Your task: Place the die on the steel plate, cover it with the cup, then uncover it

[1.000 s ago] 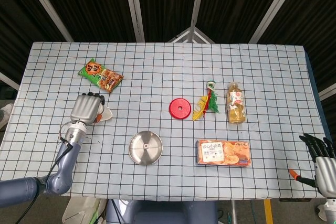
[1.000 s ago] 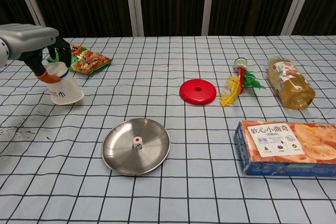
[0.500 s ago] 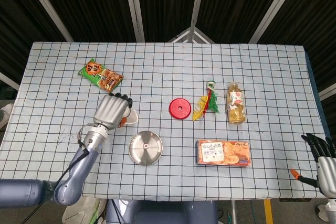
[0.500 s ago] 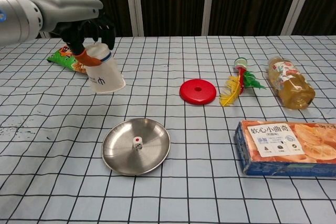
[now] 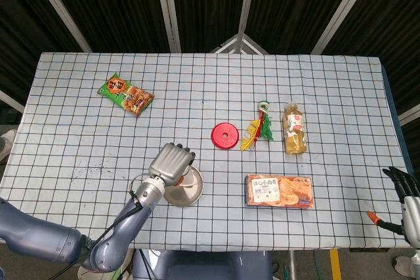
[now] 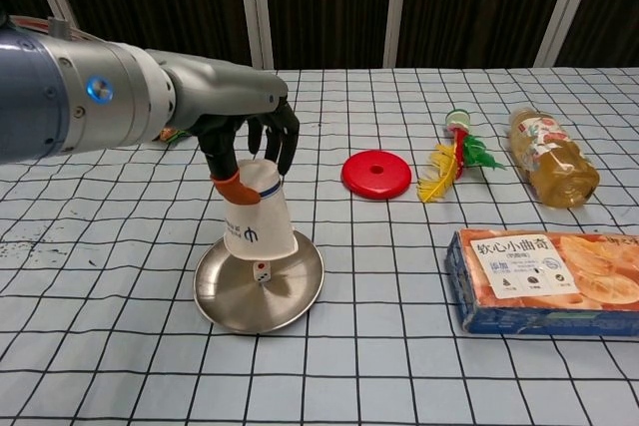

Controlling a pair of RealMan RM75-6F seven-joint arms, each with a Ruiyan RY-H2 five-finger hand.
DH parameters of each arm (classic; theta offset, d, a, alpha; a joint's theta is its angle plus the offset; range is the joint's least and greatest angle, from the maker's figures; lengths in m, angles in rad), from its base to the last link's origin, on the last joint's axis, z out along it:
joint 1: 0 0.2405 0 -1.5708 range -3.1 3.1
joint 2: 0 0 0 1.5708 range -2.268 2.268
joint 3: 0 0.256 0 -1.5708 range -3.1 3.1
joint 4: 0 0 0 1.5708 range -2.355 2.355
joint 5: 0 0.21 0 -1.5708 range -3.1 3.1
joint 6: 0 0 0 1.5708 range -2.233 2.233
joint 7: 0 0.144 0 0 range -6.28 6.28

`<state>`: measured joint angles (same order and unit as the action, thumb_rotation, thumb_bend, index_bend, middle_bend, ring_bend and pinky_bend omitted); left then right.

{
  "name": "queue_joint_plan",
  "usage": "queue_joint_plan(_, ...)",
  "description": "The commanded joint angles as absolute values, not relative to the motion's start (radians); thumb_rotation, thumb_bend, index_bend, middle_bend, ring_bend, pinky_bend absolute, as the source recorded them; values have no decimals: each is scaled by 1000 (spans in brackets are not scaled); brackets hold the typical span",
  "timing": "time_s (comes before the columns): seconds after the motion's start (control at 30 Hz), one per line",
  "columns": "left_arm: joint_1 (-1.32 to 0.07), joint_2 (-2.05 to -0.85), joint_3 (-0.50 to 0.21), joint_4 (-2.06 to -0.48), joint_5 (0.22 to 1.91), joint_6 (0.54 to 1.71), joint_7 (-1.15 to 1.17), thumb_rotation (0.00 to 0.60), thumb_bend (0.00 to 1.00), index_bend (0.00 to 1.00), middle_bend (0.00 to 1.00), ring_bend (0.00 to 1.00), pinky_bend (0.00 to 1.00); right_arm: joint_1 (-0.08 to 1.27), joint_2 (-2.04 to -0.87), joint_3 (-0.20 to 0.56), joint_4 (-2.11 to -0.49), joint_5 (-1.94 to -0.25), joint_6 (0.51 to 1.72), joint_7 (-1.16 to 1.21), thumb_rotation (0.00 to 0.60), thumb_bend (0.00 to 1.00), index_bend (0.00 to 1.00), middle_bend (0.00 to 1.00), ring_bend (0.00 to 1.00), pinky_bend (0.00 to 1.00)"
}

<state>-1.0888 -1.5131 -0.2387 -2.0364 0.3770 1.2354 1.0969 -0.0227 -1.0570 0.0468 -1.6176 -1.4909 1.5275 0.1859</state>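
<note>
My left hand (image 6: pixel 245 142) grips a white paper cup (image 6: pixel 258 216) upside down, its mouth hanging just above the steel plate (image 6: pixel 240 301). The small white die (image 6: pixel 262 271) lies on the plate, showing just under the cup's rim. In the head view the left hand (image 5: pixel 172 164) covers the cup and part of the steel plate (image 5: pixel 190 195). My right hand (image 5: pixel 410 198) hangs above the table's right front corner, fingers spread, holding nothing.
A red disc (image 6: pixel 376 174), a feather shuttlecock (image 6: pixel 454 152) and a tea bottle (image 6: pixel 551 160) lie at the back right. An orange biscuit box (image 6: pixel 549 279) sits right of the plate. A snack bag (image 5: pixel 126 94) lies at the back left.
My left hand has carried the cup from the left side of the table rightward and down over the plate. The die and the right hand stay put.
</note>
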Motion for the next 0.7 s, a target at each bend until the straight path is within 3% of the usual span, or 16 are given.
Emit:
queue_joint_plan(0.03,-1096,-1523,-223,-2023,373,1242,1095,600,476,445,378,301,374,-23,-1057,47,-1616,-1491,1527,187,600,55,172,141,131,0)
queue_joint_plan(0.33,-1089,-1547,-173,-1963,437,1189,1031,600,476,448,377,301,373,-23,-1057,47,-1617,-1491,1527,186,600,56,172,141,131,0)
queue_joint_plan(0.7,-1066,-1572,-122,-1891,635,1094,902,600,477,471,377,300,372,-23,-1056,49,-1612,-1485,1522,196,600,57,172,141,131,0)
